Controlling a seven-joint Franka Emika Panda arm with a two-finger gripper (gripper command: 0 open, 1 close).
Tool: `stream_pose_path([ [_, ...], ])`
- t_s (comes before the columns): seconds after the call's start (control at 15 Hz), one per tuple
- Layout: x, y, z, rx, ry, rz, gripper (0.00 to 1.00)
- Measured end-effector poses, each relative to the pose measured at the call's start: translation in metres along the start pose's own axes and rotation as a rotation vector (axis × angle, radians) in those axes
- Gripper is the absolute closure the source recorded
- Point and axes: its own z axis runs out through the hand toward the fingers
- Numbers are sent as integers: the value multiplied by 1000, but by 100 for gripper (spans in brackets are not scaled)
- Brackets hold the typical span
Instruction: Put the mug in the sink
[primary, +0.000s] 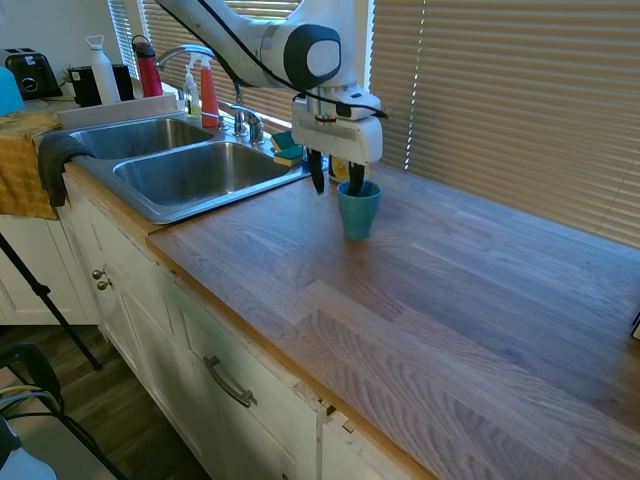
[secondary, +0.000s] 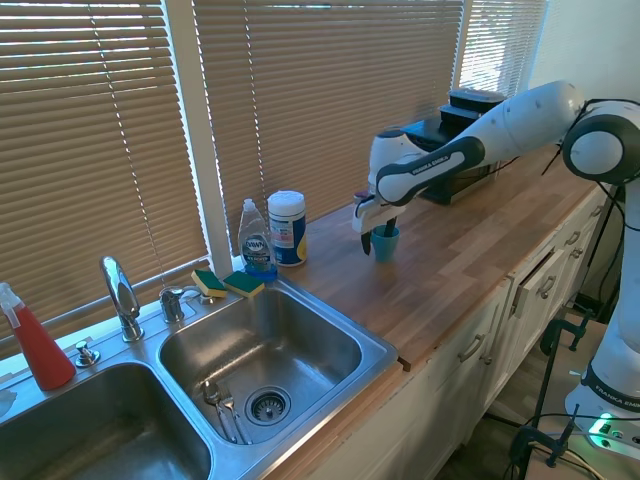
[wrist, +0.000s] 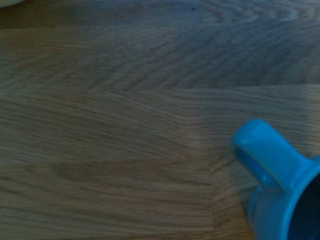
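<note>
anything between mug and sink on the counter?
Only bare wood between the mug and the sink rim in the first exterior view; sponges sit behind that line.
</note>
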Motion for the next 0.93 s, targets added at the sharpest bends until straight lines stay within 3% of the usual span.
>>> stream_pose_path([
  [0.93,3,2,15,-1,-32,26,100],
])
